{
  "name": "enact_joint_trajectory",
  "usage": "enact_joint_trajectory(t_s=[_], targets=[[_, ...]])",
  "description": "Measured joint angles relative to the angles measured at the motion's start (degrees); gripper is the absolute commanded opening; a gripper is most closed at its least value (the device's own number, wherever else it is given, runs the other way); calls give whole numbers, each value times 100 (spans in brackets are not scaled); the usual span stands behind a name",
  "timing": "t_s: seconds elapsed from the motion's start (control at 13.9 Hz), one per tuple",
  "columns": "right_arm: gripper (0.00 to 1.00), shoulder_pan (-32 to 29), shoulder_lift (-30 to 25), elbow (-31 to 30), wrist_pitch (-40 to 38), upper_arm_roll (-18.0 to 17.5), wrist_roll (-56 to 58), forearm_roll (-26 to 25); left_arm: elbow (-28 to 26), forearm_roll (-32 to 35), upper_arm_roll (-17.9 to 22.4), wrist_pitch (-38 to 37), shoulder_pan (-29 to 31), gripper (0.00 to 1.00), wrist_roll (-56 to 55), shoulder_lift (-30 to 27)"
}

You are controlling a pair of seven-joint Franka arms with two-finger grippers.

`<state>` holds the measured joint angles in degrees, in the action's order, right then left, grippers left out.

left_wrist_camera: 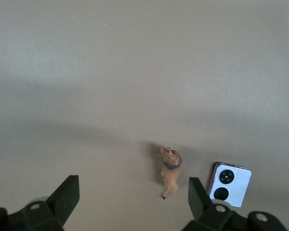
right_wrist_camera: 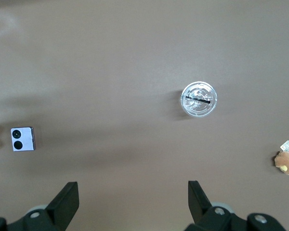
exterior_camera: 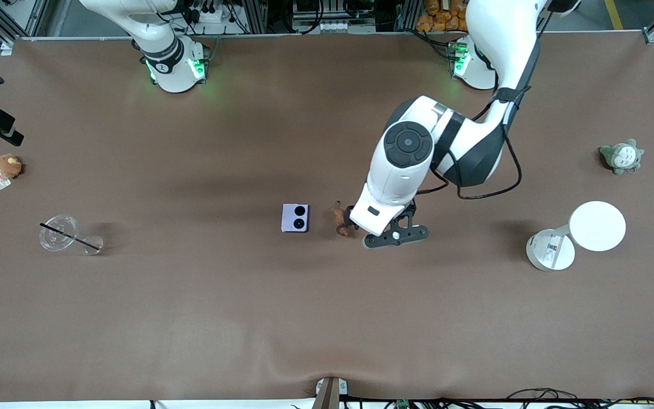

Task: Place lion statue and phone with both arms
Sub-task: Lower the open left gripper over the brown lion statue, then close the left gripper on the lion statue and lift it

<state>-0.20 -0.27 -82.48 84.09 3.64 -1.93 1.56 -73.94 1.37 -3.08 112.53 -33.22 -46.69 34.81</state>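
Left gripper (left_wrist_camera: pixel 130 202) over table (exterior_camera: pixel 191 318) beside lion statue (exterior_camera: pixel 339 219), fingers spread, empty. Phone (exterior_camera: pixel 295 218) just beside statue. Right gripper (right_wrist_camera: pixel 130 202) high, fingers spread, waiting. No legible writing.

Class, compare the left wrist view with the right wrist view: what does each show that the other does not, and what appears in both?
Only the left wrist view shows the whole lion statue, standing beside the phone, with the open left gripper over the table next to it. Only the right wrist view shows the clear cup with a black straw, the round brown plush with a tag and the open right gripper. Both show the lavender phone, camera circles up, on the brown table.
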Motion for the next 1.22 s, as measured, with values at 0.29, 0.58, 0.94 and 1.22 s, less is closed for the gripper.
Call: enact_joint_trajectory(t_s=[0.29,0.58,0.94,1.22], targets=[[100,3,1,0,0,0,0,0,0,0,1,210,-96,100,-111,68],[100,5,2,0,-1,-1,0,0,1,0,1,261,-185,100,-187,131],[100,5,4,0,-3,-1,0,0,1,0,1,378,-245,100,-285,242],[100,6,5,0,-3,-1,0,0,2,0,2,553,-290,100,-293,359]])
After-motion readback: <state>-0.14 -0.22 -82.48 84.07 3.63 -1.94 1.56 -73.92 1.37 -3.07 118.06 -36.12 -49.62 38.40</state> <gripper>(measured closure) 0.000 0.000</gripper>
